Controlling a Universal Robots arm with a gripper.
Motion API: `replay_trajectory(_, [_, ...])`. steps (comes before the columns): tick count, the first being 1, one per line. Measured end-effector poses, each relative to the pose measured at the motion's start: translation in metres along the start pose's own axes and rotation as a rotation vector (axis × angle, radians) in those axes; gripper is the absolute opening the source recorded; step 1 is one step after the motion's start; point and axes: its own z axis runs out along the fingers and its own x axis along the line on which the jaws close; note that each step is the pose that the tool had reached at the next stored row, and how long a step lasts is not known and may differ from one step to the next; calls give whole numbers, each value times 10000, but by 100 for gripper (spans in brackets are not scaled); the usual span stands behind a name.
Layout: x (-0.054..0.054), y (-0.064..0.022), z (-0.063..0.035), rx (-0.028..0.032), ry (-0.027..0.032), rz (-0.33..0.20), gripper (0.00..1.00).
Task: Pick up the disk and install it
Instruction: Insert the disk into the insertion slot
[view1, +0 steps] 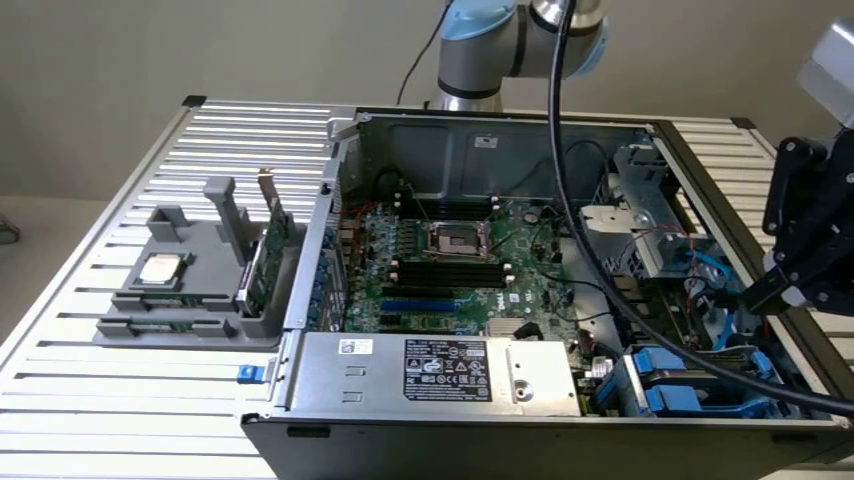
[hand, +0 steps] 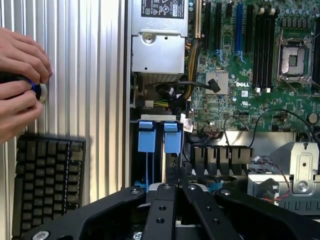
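— Which step is judged to be in hand?
— The installing, it seems. The jaws are seen closed tight together, and nothing is visibly held between them. The disk (hand: 171, 136), in its blue carrier, is found slotted in the drive bay (hand: 134, 160) just ahead of the jaws, beside a second carrier (hand: 146, 136).
— What is called for now?
— Full seating must be confirmed, and the cables (hand: 175, 92) beyond the jaws kept clear.

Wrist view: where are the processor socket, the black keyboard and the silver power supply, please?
processor socket (hand: 292, 58): wrist view, on its square centre.
black keyboard (hand: 47, 185): wrist view, on keys near its middle.
silver power supply (hand: 159, 52): wrist view, on its plain metal face.
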Motion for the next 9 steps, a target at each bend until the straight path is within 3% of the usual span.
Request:
replay_trajectory(3, [3,-93,29,-83,-4,5,11])
replay_trajectory(9, [10,-153,134,-85,-7,101,11])
